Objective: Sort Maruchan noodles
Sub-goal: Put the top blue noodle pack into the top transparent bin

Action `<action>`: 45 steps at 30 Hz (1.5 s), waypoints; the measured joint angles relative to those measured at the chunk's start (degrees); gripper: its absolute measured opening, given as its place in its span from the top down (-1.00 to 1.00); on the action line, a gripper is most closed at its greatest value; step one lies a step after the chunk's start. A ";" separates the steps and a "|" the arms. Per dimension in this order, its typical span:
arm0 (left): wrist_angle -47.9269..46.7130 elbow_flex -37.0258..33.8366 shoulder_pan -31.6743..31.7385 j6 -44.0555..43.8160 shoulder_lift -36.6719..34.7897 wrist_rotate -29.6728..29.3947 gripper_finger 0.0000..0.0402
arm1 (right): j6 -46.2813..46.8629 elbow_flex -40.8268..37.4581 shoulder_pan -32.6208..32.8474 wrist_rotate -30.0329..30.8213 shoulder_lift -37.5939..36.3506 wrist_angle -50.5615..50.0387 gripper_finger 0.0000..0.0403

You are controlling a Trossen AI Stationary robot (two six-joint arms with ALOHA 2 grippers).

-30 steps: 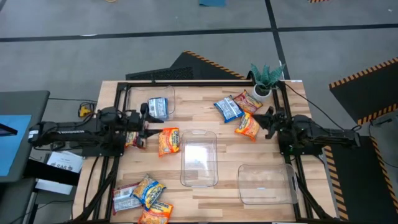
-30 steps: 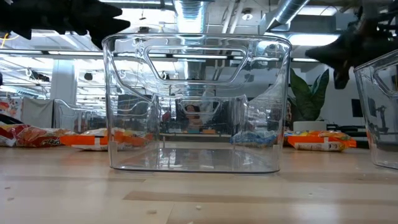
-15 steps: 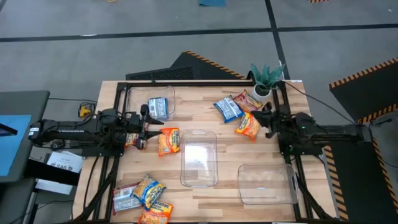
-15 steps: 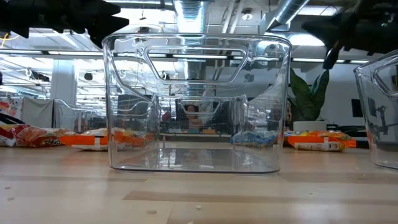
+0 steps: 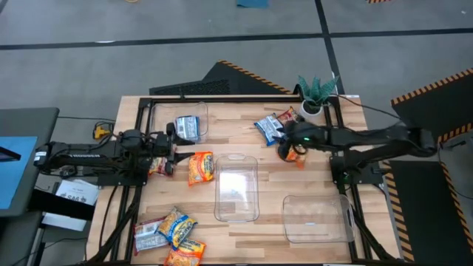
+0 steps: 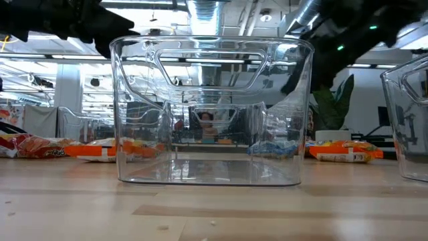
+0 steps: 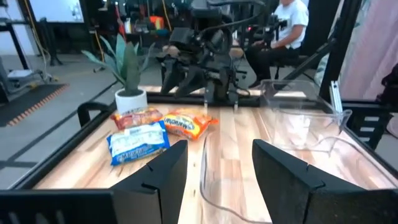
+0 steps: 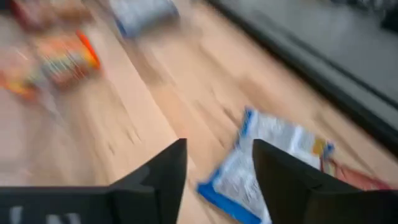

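Several Maruchan noodle packets lie flat on the wooden table. A blue packet (image 5: 270,129), a red-brown one (image 5: 295,117) and an orange one (image 5: 296,153) sit at the far right. Another orange packet (image 5: 200,167) lies left of the middle bin. My right gripper (image 5: 284,144) is open above the gap between the blue and orange packets. In its wrist view the blue packet (image 8: 273,162) lies just beyond the open fingers (image 8: 217,174). My left gripper (image 5: 175,148) waits open at the table's left, with nothing between its fingers (image 7: 214,168).
A clear bin (image 5: 236,188) stands mid-table and another (image 5: 318,218) at the near right. A third bin at the far left holds a blue packet (image 5: 188,127). Three packets (image 5: 174,229) lie at the near left, and a potted plant (image 5: 318,92) stands at the far right corner.
My right arm has stretched out toward the table's left, carrying its gripper from beside the orange packet's right end to over the gap between that packet and the blue one. No packet has moved.
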 joint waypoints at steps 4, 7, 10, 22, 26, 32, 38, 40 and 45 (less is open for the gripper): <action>0.04 0.00 0.00 0.21 -0.09 -0.02 0.15 | -1.97 4.91 -1.64 -1.15 8.85 -7.09 -0.19; -0.02 0.00 0.00 0.22 -0.07 -0.01 0.15 | -6.09 6.89 -2.52 -1.50 14.26 -9.26 -0.21; -0.02 0.00 0.00 0.22 -0.07 -0.02 0.15 | -10.46 8.46 -3.75 -1.53 18.58 -8.41 -0.21; -0.15 0.00 0.00 0.26 -0.02 -0.05 0.15 | -18.67 12.72 -7.00 -0.94 31.51 -7.38 -0.16; -0.13 0.00 0.00 0.26 -0.05 -0.04 0.15 | -18.37 13.02 -7.17 1.70 33.63 -6.75 0.00; -3.38 1.76 0.00 0.27 -2.69 -0.03 0.15 | -14.78 12.80 -6.44 3.48 31.79 -8.31 0.81; -8.49 2.69 0.00 -0.20 -8.92 -0.08 0.15 | -12.50 12.51 -6.03 1.82 26.00 -9.11 0.96; -10.09 2.69 0.00 -0.24 -10.44 -0.67 0.15 | -12.27 12.54 -5.56 1.86 23.21 -8.66 0.96; -12.60 2.69 0.00 0.44 -12.77 -3.64 0.15 | -11.80 12.54 -3.97 1.99 16.95 -3.66 0.96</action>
